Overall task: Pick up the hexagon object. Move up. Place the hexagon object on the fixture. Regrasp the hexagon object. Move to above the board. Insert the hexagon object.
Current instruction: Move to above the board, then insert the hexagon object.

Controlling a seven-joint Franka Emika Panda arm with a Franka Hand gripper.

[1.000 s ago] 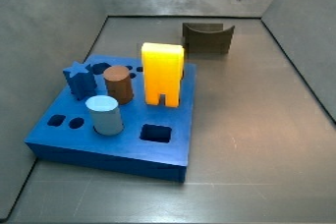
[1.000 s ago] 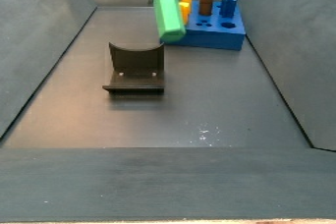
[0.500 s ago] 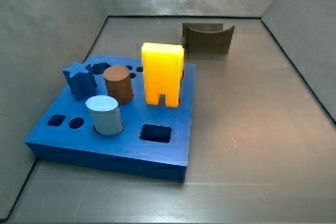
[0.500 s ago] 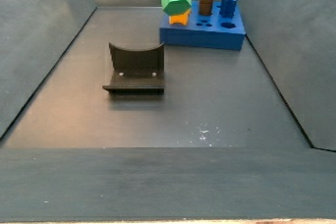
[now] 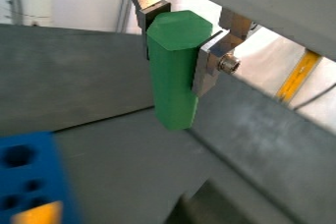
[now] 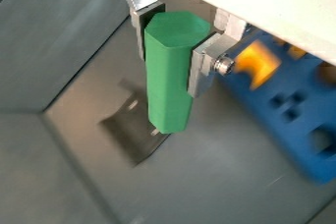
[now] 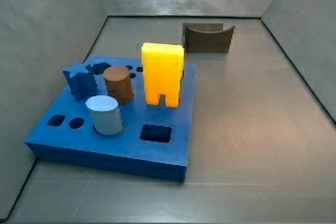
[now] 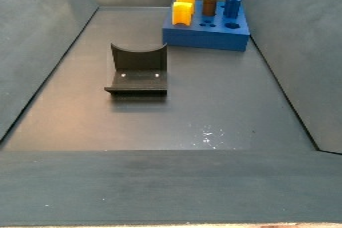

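Between the silver fingers [image 5: 210, 59] you see the hexagon object [image 5: 175, 69], pinched upright by the gripper [image 6: 175, 46] in both wrist views, high above the floor. Below it sits the fixture [image 8: 136, 70], with the board [image 8: 207, 35] at the far wall.

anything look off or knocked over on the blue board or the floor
Nothing stands out. The pegs on the large flat blue board stand upright, the dark U-shaped fixture sits squarely on the floor, and the two-finger gripper holds the bright green hexagonal prism high above the scene.
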